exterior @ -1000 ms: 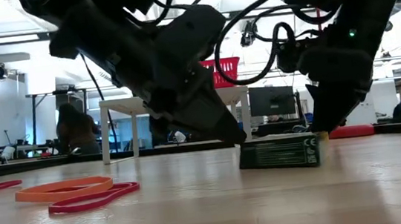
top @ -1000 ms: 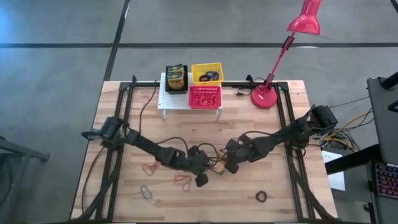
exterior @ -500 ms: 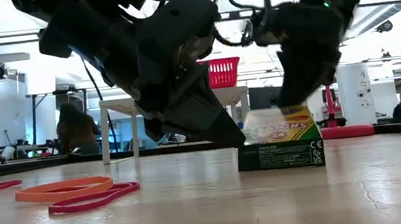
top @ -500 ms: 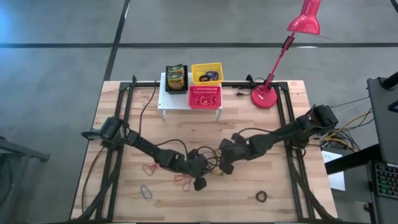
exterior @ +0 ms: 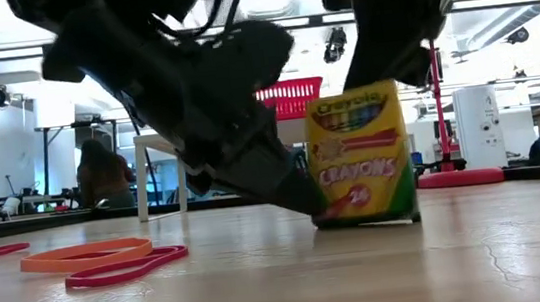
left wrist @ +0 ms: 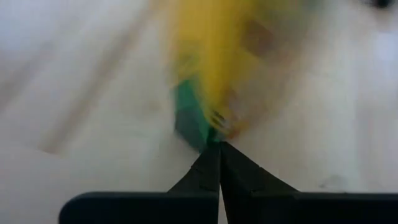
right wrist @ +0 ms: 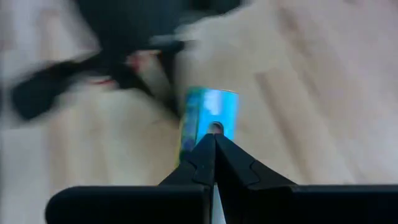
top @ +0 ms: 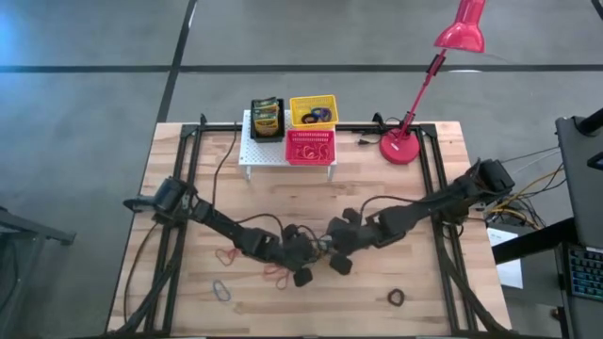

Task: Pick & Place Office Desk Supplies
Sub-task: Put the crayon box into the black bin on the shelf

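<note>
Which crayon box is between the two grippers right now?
The crayon box standing upright on the bare tabletop mid-table, with the left gripper at its base. The other crayon box sits in the black basket on the white rack.

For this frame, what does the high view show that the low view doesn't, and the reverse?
Only the high view shows the yellow basket, the black basket with a crayon box in it, the dark loop near the table's front edge, and both arms meeting mid-table. Only the low view shows the crayon box standing upright, its printed front readable, with the left gripper shut against its lower edge, plus a person in the room behind. Both show the pink-red basket on the white rack, the red lamp and loose loops.
</note>
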You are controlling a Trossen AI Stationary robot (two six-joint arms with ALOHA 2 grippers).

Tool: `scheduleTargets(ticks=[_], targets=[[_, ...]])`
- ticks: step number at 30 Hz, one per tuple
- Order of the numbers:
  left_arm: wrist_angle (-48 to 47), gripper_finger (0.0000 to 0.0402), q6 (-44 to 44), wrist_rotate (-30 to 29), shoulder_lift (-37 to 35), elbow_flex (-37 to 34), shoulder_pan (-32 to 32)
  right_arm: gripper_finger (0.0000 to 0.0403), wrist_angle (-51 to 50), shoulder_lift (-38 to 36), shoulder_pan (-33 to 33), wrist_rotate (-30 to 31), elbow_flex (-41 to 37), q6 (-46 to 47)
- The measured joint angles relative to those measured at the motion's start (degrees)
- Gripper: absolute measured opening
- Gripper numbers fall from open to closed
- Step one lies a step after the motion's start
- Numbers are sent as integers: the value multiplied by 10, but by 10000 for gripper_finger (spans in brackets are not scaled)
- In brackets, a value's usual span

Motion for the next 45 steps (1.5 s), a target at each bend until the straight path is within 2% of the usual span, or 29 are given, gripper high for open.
scheduleTargets(ticks=[5, 12, 20, 27, 35, 39, 45], targets=[[-37, 4, -8, -26, -16, 0, -2, 8, -6, 2, 20, -3, 10, 0], [-93, 4, -20, -19, -46, 0, -10, 8, -5, 3, 29, 33, 8, -8], [-95, 4, -7, -35, -61, 1, -30, 13, -18, -4, 28, 37, 45, -62], [-94, 4, -7, -53, -61, 1, -41, 82, -45, -4, 28, -2, 65, -70], [-94, 4, -7, -63, -61, 1, -41, 172, -21, -4, 35, 27, 23, -66], [-94, 4, -7, -63, -61, 1, -41, 188, -20, -4, 38, 28, 18, -64], [-94, 4, -6, -65, -61, 1, -41, 180, -19, -4, 43, 31, 20, -81]])
